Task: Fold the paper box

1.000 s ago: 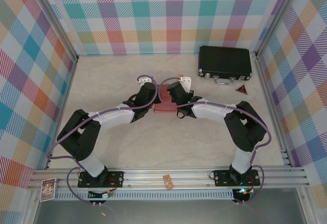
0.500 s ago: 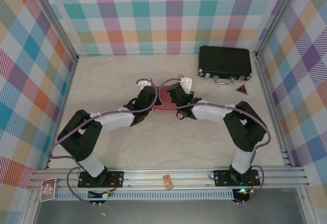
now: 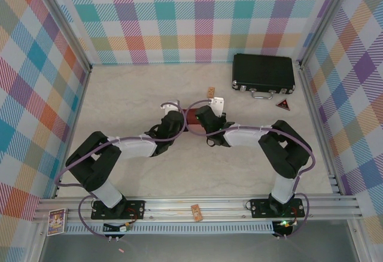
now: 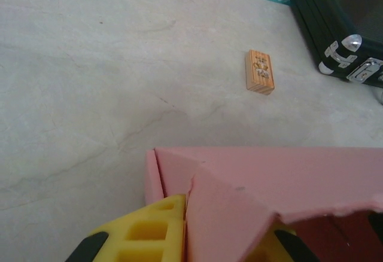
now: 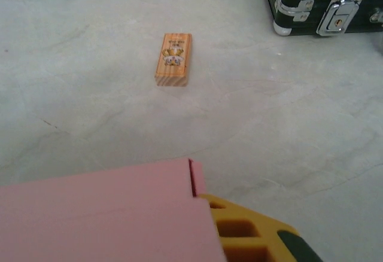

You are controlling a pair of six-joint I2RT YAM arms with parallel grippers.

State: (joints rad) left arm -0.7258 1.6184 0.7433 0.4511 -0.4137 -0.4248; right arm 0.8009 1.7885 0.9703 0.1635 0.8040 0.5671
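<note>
The pink paper box (image 3: pixel 192 120) sits mid-table between my two grippers, mostly covered by them. In the left wrist view its pink wall and a folded flap (image 4: pixel 269 178) rise between my yellow fingers (image 4: pixel 152 229), with its darker inside at the lower right. My left gripper (image 3: pixel 178 122) is shut on that left end. In the right wrist view a flat pink panel (image 5: pixel 102 214) covers the lower left, and one yellow finger (image 5: pixel 251 235) presses its right edge; the other finger is hidden behind the panel. My right gripper (image 3: pixel 205 119) holds the right end.
A tiny tan wooden block (image 3: pixel 210 92) lies just behind the box, also seen as block (image 4: pixel 260 71) and block (image 5: pixel 173 58). The black hard case (image 3: pixel 263 72) with metal latches stands at the back right. A small red triangular piece (image 3: pixel 283 104) lies near it.
Both wrists have shifted slightly toward me and dipped a little lower. The wooden block behind the right wrist has come into full view.
</note>
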